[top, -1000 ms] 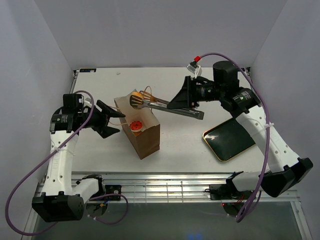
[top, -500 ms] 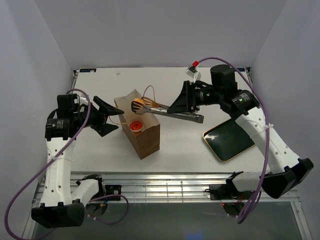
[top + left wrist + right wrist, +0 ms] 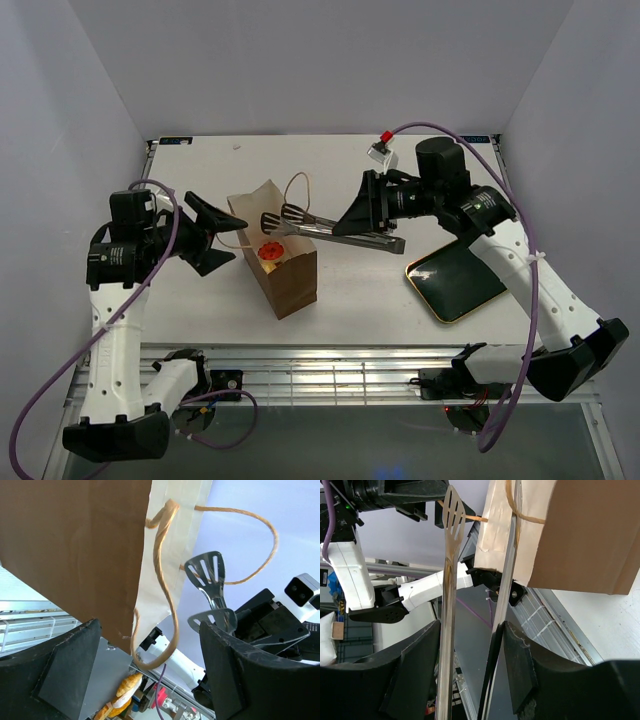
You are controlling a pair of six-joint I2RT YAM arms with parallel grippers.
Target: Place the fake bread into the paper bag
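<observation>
Reaching in from the right side, the right arm is stretched high over the table (image 3: 350, 165) with its wrist turned toward the paper bag (image 3: 295, 275). The right gripper (image 3: 345, 222) grips a pair of metal tongs (image 3: 330, 228) by the handles. In the right wrist view both tong arms (image 3: 451, 580) pass between the fingers (image 3: 415, 675), which bear on them from outside. The slotted blades stand apart, carry nothing, and sit over the bag's open top.

The left arm rises from its base, bends at the elbow and points its gripper (image 3: 241, 243) rightward at the bag's left face. Its jaws are spread wide. In the left wrist view the brown bag wall (image 3: 75, 545) and one cord handle (image 3: 165, 595) lie between the fingers (image 3: 65, 675), and no contact can be made out.

The bag stands upright near the table centre. A red-frosted ring donut (image 3: 270, 252) lies inside its mouth, near the front edge. A dark green tray (image 3: 458, 285) lies flat, well to the right of the bag, under the right forearm.
</observation>
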